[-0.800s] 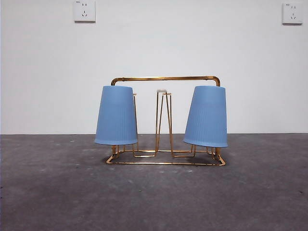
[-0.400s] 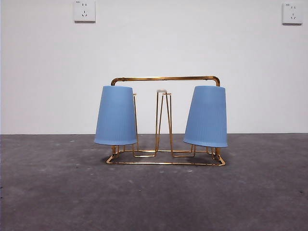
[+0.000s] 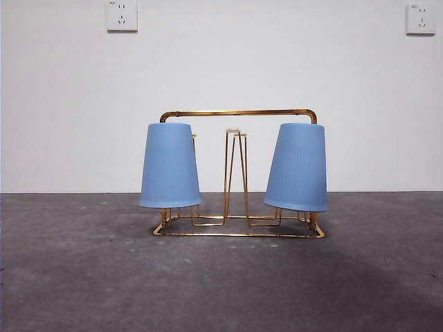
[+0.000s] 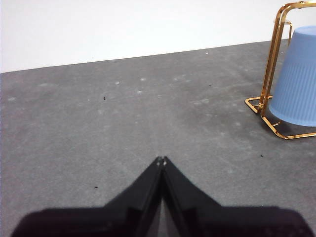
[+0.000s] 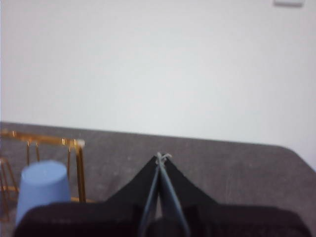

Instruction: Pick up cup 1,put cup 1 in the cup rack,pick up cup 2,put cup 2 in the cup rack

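Grey table (image 3: 83, 277): 2 unlabelled cups on rack (image 3: 239, 114)

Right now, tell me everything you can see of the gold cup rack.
The cup rack is thin gold wire: a rectangular base flat on the grey table, an arched top bar, and narrow white-tipped prongs. It stands upright. A ribbed blue cup hangs upside down at each end, left cup and right cup. No gripper touches it.

- Cup rack (image 3: 237, 113): gold wire, white-tipped prongs.
- Left cup (image 3: 169, 166) and right cup (image 3: 298, 168): light blue, fine vertical ribbing.
- Tabletop (image 3: 221, 283): mottled dark grey.
- Wall (image 3: 221, 62): plain white, with white sockets (image 3: 122, 15).
- Left gripper (image 4: 161, 160) and right gripper (image 5: 162, 157): black.
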Controlling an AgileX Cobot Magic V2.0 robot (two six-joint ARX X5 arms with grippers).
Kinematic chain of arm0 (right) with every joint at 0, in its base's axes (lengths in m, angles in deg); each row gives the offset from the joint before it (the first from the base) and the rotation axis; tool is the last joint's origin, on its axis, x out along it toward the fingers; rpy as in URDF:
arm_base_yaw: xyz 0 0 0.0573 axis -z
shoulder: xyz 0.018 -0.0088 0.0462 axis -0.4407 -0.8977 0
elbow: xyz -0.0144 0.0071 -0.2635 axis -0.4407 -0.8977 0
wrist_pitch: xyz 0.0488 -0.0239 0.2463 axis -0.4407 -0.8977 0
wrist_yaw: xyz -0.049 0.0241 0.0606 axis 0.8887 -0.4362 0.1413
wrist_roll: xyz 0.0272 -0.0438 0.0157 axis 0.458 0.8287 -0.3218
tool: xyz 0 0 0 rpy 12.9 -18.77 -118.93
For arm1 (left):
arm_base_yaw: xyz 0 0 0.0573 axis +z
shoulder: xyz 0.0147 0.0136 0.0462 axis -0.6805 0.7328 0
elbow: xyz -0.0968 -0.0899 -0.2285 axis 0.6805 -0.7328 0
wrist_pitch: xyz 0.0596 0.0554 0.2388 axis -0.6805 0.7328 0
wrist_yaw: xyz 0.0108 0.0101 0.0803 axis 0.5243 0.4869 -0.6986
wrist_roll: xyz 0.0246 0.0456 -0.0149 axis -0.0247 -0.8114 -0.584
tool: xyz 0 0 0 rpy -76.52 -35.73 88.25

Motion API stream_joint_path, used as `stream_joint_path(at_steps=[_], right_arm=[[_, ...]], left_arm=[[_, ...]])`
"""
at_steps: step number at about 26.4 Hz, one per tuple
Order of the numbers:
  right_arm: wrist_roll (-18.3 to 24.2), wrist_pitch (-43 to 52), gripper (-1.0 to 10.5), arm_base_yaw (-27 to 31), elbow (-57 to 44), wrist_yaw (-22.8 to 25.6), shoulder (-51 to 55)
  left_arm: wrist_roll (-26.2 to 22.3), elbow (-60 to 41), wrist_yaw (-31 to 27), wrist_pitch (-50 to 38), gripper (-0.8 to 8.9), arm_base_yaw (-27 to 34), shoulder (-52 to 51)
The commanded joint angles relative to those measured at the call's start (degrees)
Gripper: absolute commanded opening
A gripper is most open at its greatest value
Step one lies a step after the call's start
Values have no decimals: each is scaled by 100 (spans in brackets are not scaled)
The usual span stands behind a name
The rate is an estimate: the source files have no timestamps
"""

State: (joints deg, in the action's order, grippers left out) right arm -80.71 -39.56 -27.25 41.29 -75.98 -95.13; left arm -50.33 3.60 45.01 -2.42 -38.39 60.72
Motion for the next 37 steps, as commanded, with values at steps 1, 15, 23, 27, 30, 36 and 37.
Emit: stream_joint_path(at_steps=[1,15,23,27,30,36,37], right_arm=[[-26,225,2,9,-549,68,275],[-317,385,2,4,-1775,354,815],[-518,-551,1,-2,-1759,437,815],[-728,-549,2,-7,-1757,437,815],[-726,-551,1,-7,-1757,455,815],[-728,-555,1,-7,-1757,455,811],[-728,-555,1,-7,-1757,455,809]], left_arm=[[37,-61,17,-37,-3,20,2],[37,-61,17,-39,-3,20,4],[37,-61,17,-39,-3,20,11],[37,-61,17,-37,-3,20,33],[37,-61,17,-37,-3,20,39],[37,-61,17,-37,-3,20,39],[37,-61,17,-37,-3,20,39]])
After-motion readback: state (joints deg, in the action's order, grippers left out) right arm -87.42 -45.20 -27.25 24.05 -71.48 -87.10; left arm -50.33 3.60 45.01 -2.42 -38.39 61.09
